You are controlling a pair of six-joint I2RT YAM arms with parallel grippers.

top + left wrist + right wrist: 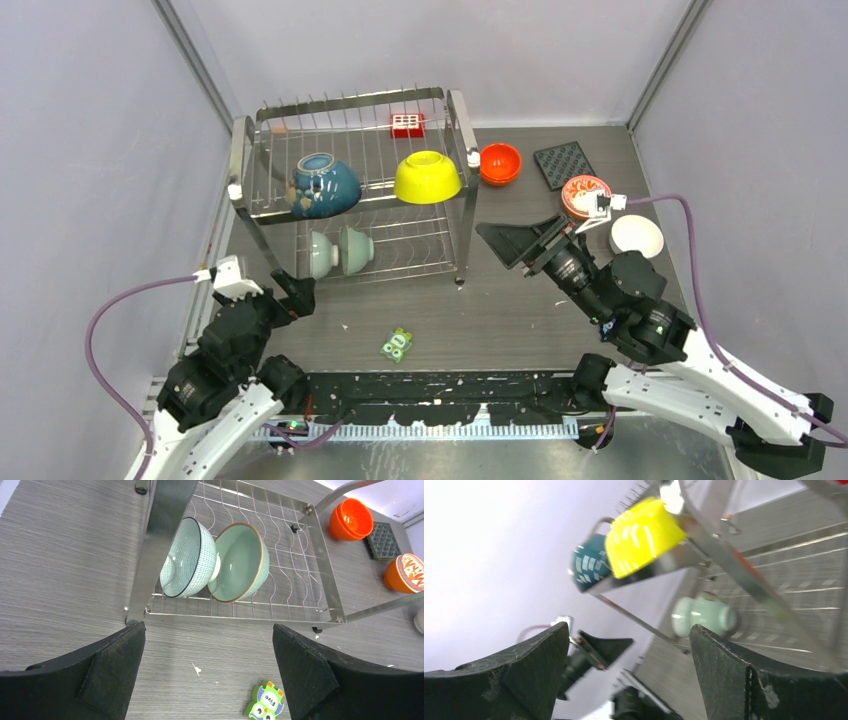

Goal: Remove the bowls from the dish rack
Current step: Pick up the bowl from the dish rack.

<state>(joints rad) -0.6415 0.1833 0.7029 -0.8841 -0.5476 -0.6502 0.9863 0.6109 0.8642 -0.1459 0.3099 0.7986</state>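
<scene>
Grey woodgrain table [520, 300]; shiny wire dish rack [360, 140] holds round, seemingly glazed bowls [428, 177]

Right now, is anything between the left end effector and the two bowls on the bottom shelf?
Only the rack's low front rail crosses in front of the patterned bowl and green bowl. A steel leg crowds the left. The left end effector is open.

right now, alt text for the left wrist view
A crosshatched green bowl and a plain green bowl stand on edge in the dish rack. The open left gripper frames the bottom; an orange bowl sits beyond.
</scene>
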